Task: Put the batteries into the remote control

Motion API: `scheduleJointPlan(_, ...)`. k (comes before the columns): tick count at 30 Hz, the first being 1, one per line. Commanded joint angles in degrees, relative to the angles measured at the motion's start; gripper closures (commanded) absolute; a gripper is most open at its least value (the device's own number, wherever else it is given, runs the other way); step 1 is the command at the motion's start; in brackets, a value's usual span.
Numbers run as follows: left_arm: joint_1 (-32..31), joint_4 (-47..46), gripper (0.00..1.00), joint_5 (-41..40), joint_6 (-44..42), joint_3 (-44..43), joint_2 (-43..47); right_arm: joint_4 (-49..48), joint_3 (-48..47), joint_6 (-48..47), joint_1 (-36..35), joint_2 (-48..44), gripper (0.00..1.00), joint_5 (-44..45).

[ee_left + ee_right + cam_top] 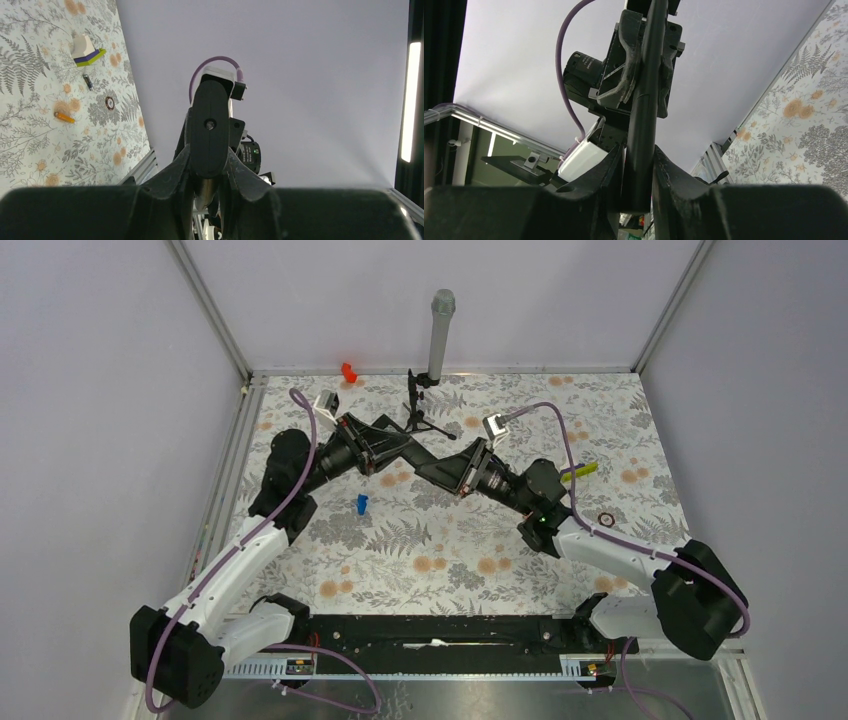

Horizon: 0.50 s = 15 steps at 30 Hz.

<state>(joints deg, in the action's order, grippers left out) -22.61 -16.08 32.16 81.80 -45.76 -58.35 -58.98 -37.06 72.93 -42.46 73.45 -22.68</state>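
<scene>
Left gripper (209,165): closed on one end of the remote control (643,110). In the left wrist view you see the remote's rounded end clamped between the fingers.

Remote control: lifted off the table (450,540) and spanning the gap between the two grippers. From above, it hangs over the middle of the table, slightly toward 12 o'clock.

Right gripper (638,152): closed on the other end of the remote control. One finger presses against each side of the slim bar.

Battery (65,117): one orange cell lies loose on the table on the 3 o'clock side. It sits near a small ring (109,103), at 8 o'clock from it in the left wrist view, and well apart from the remote control.

Other cells: you can make out one other, a dark one, in the left wrist view.

Compartment: you cannot tell whether it is open. No view shows the remote's back face.

Done: judged that the remote control is picked up and braced at both ends.

Left: judged that all the loading remains, since the visible batteries are not in the remote control. Both grippers are occupied, so expect one to let go before it can fetch the batteries.
</scene>
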Motion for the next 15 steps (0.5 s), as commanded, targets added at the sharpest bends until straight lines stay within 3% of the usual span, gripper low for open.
scheduleJointPlan(1, 2.84, -7.01, 1.00, -5.98, 2.23, -1.62, 2.33, 0.81, 1.99, -3.95, 2.30, -3.53, 0.67, -0.44)
scheduleJointPlan(6, 2.79, -6.18, 1.00, -6.00, -0.05, -1.61, 1.48, 4.91, -0.25, -4.80, 2.42, -2.90, 0.61, 0.58)
scheduleJointPlan(8, 2.54, -5.89, 1.00, -5.49, -0.97, -1.34, 1.19, 7.08, -1.95, -4.89, 2.39, -1.87, 0.53, 0.59)
scheduleJointPlan(15, 2.05, -4.91, 1.00, -5.03, -3.04, 0.30, 0.63, 3.88, -5.35, -5.05, 2.38, 1.38, 0.11, -1.27)
